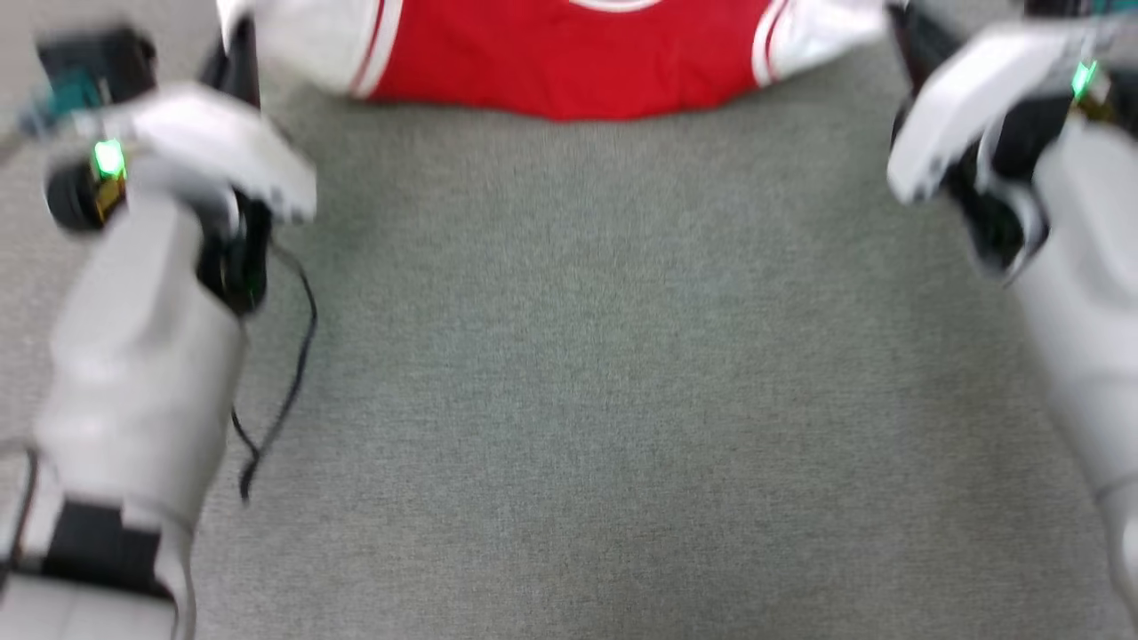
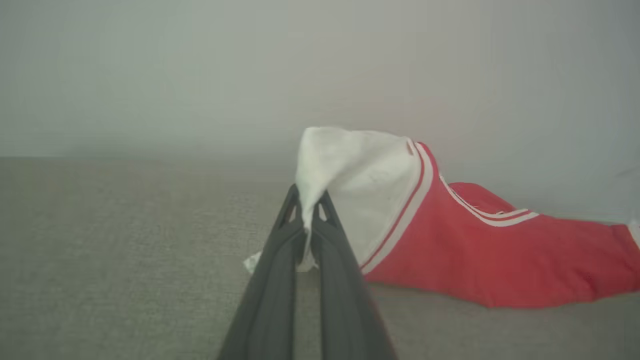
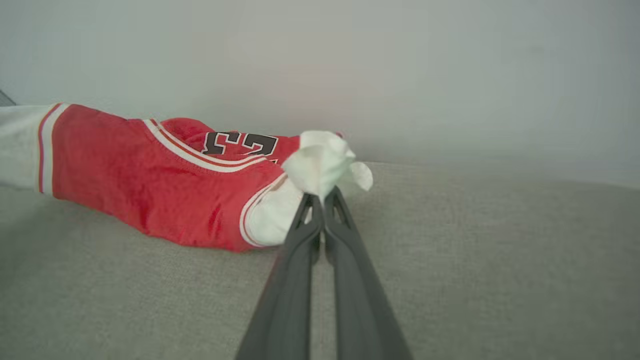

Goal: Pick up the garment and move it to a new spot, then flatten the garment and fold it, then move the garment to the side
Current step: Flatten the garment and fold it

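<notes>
The garment point(image 1: 569, 62), a bright red T-shirt with white sleeves, lies stretched across the far end of the grey surface, its upper part cut off by the head view's top edge. My left gripper point(image 2: 309, 212) is shut on the tip of one white sleeve point(image 2: 360, 170) and holds it raised off the surface. My right gripper point(image 3: 320, 200) is shut on the bunched tip of the other white sleeve point(image 3: 322, 157). Between them the red body point(image 3: 150, 180) sags onto the surface, with black numerals point(image 3: 240, 142) on its upper side. The head view is blurred.
Grey woven surface point(image 1: 569, 382) spreads wide between my left forearm point(image 1: 151, 338) and right forearm point(image 1: 1085, 293). A thin black cable point(image 1: 298, 356) hangs beside the left forearm. A pale plain wall point(image 2: 320, 65) rises just behind the garment.
</notes>
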Tool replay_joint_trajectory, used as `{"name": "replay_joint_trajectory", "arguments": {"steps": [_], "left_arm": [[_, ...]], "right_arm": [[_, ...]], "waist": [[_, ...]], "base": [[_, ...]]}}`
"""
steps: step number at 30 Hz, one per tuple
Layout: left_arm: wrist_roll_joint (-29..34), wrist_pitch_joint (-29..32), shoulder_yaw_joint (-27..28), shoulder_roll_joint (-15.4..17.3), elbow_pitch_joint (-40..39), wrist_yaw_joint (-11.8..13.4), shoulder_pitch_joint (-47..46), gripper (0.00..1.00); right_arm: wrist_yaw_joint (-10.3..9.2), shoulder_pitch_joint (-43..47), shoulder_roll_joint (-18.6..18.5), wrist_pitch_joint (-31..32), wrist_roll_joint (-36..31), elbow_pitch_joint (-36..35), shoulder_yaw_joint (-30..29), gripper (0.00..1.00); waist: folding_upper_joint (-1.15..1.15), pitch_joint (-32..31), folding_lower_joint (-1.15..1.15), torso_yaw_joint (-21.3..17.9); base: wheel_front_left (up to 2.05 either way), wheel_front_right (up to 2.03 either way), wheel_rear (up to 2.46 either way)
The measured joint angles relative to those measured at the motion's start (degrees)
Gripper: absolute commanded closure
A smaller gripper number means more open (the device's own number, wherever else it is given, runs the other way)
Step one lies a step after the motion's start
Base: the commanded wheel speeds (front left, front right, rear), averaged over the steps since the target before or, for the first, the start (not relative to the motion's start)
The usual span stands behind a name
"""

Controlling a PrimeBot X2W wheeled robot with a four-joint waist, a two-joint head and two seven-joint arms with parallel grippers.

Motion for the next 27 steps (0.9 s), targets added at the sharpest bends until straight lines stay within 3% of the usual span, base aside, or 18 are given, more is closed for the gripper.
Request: {"name": "replay_joint_trajectory", "arguments": {"steps": [8,14,20,27], "left_arm": [[0.9,-0.1,7.4,0.6,-17.2,3.8,25.2,1.0],[1.4,-0.1,9.7,1.7,-30.5,7.7,43.8,1.0],[0.9,2.7,10.4,3.2,-43.2,14.0,59.0,1.0],[3.0,7.7,9.0,6.0,-55.8,20.5,70.8,1.0]], "right_arm": [[0.01,18.2,-3.4,-1.6,3.6,-6.6,1.2,1.0],[0.01,31.5,-5.4,-1.2,4.1,-14.3,-1.3,1.0],[0.01,46.2,-5.6,2.2,2.3,-23.8,-7.8,1.0],[0.0,65.1,-0.6,9.7,-3.6,-37.8,-20.8,1.0]], "waist": [[0.0,-8.5,-0.01,0.0],[0.0,-13.9,-0.01,-0.2],[0.0,-17.9,-0.02,-0.3],[0.0,-19.9,-0.02,0.9]], "base": [[0.0,0.0,0.0],[0.0,0.0,0.0],[0.0,0.0,0.0],[0.0,0.0,0.0]]}}
